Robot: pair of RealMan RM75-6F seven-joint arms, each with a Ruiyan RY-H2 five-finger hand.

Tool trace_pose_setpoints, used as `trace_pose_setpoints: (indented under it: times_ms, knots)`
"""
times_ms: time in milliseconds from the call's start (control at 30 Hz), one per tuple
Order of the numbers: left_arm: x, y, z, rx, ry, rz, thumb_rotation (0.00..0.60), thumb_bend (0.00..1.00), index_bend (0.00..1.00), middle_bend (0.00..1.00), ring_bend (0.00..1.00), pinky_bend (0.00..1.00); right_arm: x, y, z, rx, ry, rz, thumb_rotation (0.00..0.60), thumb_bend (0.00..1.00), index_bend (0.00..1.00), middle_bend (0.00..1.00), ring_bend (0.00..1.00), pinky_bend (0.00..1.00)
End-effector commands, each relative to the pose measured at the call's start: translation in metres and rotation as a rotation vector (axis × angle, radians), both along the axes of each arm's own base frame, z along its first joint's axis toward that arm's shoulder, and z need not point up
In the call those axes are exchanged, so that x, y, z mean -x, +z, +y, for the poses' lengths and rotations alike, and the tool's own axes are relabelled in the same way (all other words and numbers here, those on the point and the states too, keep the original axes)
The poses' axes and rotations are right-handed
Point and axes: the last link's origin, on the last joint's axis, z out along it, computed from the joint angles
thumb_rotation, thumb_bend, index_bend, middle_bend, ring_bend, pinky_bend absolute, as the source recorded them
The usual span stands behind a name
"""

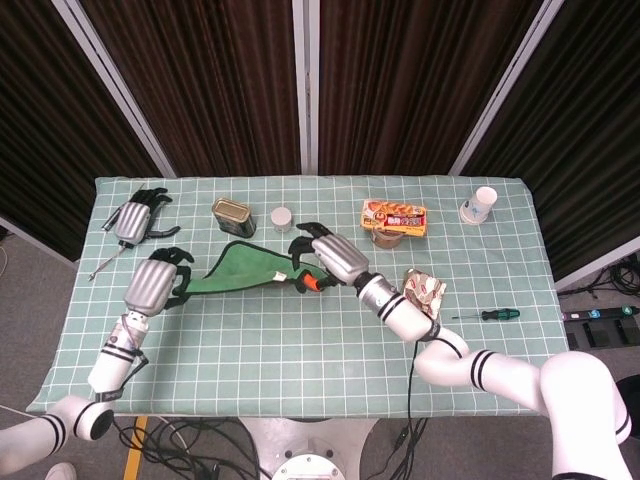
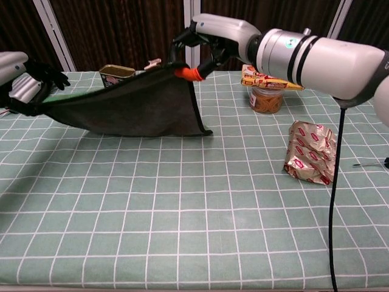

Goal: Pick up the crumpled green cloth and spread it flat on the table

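Chest view: cloth hangs stretched between both hands, lower hem touching table | left hand at 9 o'clock, right hand at 12, fingers clamped on top corners | looks light, limp, sagging; corners seem best holds.

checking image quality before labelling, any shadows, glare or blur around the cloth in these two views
Head view: evenly lit and sharp, the green cloth reads bright green. Chest view: the cloth looks dark grey, its underside in shade, with a soft shadow on the table below; the left robot hand is cropped at the frame edge.
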Motion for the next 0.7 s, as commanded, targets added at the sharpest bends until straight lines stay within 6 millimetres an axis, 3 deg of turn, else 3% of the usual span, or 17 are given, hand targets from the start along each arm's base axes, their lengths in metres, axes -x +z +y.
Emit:
trace_pose_setpoints:
  times_ms: [33, 267, 500, 633, 700]
  knots:
    - [0.0, -0.009, -0.013, 0.062, -0.032, 0.055, 0.6, 0.53, 0.79, 0.44, 0.28, 0.28, 0.011, -0.011, 0.016, -0.032, 0.026, 0.023, 0.6, 0.52, 0.76, 0.3, 0.04, 0.0]
    - [-0.003, -0.026, -0.032, 0.16, -0.076, 0.143, 0.6, 0.52, 0.76, 0.43, 0.28, 0.28, 0.027, -0.028, 0.046, -0.062, 0.115, 0.1, 0.6, 0.52, 0.76, 0.3, 0.04, 0.0]
    - [-0.001, -0.039, -0.048, 0.248, -0.091, 0.209, 0.582, 0.46, 0.7, 0.41, 0.28, 0.28, 0.041, -0.037, 0.064, -0.058, 0.187, 0.178, 0.6, 0.52, 0.76, 0.3, 0.04, 0.0]
    - [0.002, -0.043, -0.055, 0.304, -0.077, 0.255, 0.551, 0.37, 0.56, 0.36, 0.28, 0.28, 0.048, -0.044, 0.074, -0.046, 0.234, 0.231, 0.6, 0.52, 0.76, 0.3, 0.03, 0.0]
    - [0.001, -0.044, -0.057, 0.31, -0.076, 0.263, 0.546, 0.25, 0.51, 0.35, 0.28, 0.28, 0.051, -0.047, 0.078, -0.044, 0.252, 0.251, 0.6, 0.52, 0.76, 0.29, 0.03, 0.0]
